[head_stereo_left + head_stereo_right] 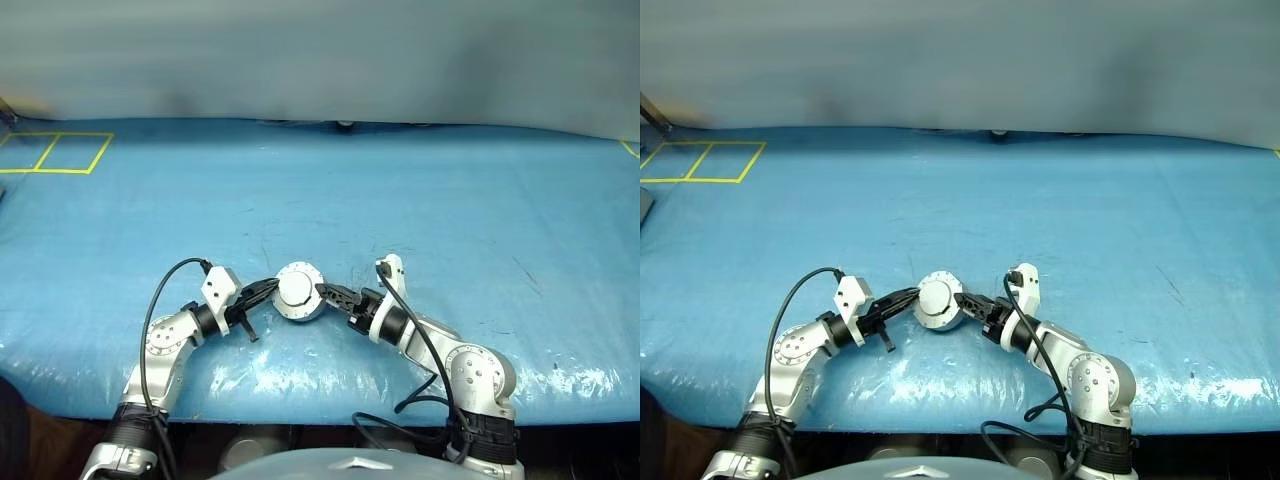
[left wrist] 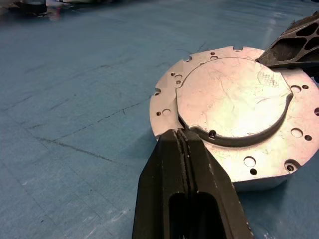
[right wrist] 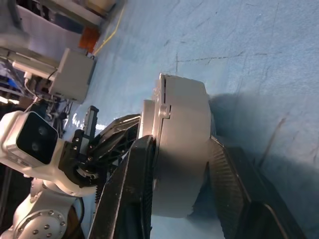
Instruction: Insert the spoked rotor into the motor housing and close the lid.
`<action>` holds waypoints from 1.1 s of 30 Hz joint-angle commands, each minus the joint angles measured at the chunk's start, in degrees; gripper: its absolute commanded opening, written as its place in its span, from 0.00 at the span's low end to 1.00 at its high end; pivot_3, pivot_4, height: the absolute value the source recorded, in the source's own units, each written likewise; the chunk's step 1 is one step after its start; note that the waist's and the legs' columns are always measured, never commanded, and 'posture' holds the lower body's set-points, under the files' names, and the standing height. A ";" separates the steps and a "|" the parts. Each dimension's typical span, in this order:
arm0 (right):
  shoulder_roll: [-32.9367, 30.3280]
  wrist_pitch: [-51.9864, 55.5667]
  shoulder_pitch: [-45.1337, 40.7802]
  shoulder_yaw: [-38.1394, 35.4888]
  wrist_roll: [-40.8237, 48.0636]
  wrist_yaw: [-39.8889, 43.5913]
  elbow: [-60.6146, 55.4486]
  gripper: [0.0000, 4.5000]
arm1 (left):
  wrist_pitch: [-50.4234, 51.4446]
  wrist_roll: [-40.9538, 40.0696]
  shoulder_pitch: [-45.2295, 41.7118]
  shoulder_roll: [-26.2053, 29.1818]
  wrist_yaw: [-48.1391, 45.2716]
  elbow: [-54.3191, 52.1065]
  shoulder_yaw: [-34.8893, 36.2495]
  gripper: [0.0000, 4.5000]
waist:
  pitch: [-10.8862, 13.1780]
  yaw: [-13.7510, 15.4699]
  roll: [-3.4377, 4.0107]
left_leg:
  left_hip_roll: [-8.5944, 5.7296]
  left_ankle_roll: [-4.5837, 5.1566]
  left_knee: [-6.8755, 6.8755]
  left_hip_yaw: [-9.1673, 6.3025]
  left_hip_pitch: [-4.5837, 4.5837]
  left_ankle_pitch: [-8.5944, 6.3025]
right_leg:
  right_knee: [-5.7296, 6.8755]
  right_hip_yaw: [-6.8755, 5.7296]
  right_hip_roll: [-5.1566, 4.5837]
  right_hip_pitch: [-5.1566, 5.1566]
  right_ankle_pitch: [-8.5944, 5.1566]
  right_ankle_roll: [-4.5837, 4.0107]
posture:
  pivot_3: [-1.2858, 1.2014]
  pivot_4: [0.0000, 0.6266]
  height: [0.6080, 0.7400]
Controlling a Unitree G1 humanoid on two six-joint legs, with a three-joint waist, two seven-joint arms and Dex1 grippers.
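Resting on the blue table cover (image 1: 420,200), the motor housing (image 1: 300,293) sits near its front edge, right between my two arms, with its lid (image 2: 232,97) lying flat and shut on top, plain grey face up. My left gripper (image 1: 268,290) comes in from the left with its two black fingers (image 2: 187,164) pressed tight together, nothing between them, their joined tip touching the housing's rim just where the lid's edge meets the flange. My right gripper (image 1: 325,293) reaches in from the other side; in the right wrist view its fingers (image 3: 127,194) straddle the housing's thick grey body, one against the lid side and one against the base side, so I am pinching the closed casing across its thickness. The tip of that right finger also shows at the lid's far edge in the left wrist view.
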 commanded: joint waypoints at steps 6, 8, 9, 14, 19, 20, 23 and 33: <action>-0.16 0.28 -0.13 0.42 3.10 -1.61 0.81 0.27 | 7.76 -4.24 1.18 -3.44 2.97 -1.60 0.89 0.00 | 0.00 -0.07 0.00 | 0.00 0.01 0.04 0.01 0.00 0.00 | 0.02 0.00 0.00 0.01 0.00 0.00 | 0.52 0.24 1.00; 0.43 0.04 -0.29 -0.61 4.06 -2.45 0.87 0.27 | 13.85 -8.34 0.95 -4.97 4.46 -3.52 2.52 0.00 | 0.02 -0.11 -0.03 | 0.00 0.03 0.08 0.00 0.00 -0.02 | 0.05 -0.01 0.01 0.01 0.00 0.00 | 0.52 0.24 1.00; 0.77 -0.07 -0.36 -1.22 4.68 -2.95 0.97 0.27 | 16.85 -11.09 0.71 -5.72 4.64 -4.58 3.46 0.00 | 0.02 -0.14 -0.03 | 0.01 0.08 0.10 0.00 0.00 -0.05 | 0.07 -0.01 0.02 0.01 0.00 0.00 | 0.52 0.24 1.00; 2.72 -0.69 -0.80 -5.05 8.81 -5.70 1.53 0.27 | 29.19 -22.07 -0.37 -7.69 5.57 -8.77 7.61 0.00 | 0.15 -0.50 -0.08 | 0.01 0.22 0.18 0.00 -0.01 -0.14 | 0.12 -0.02 0.05 0.00 0.00 0.01 | 0.52 0.24 1.00; 4.41 -3.01 -2.17 -10.17 15.20 -9.69 2.45 0.27 | 33.75 -26.60 -0.10 -7.55 4.22 -9.65 9.37 0.00 | 0.26 -0.56 -0.09 | 0.01 -0.01 0.20 0.01 -0.05 -0.02 | 0.08 0.00 0.05 -0.01 0.00 0.00 | 0.52 0.24 1.00; 4.43 -3.37 -2.32 -10.56 16.15 -10.40 2.52 0.27 | 34.23 -26.91 -0.05 -7.46 4.01 -9.57 9.45 0.00 | 0.32 -0.58 -0.09 | 0.01 -0.01 0.20 0.02 -0.06 -0.03 | 0.08 0.01 0.05 -0.02 0.00 0.00 | 0.52 0.24 1.00; 4.81 -4.77 -2.78 -11.68 19.18 -12.66 2.60 0.27 | 34.58 -28.33 0.00 -8.74 5.01 -8.17 11.41 0.00 | 0.41 -0.76 -0.08 | 0.01 -0.03 0.19 0.02 -0.08 -0.03 | 0.09 0.02 0.06 -0.05 0.01 0.00 | 0.52 0.24 1.00; 5.24 -10.31 -4.90 -12.17 31.04 -18.01 2.56 0.27 | 44.76 -42.60 -1.83 -16.59 6.98 -5.15 18.64 0.66 | 0.49 -1.52 -0.09 | 0.03 0.04 0.26 0.05 -0.21 0.01 | 0.12 0.07 0.08 -0.12 0.01 0.00 | 0.52 0.24 1.00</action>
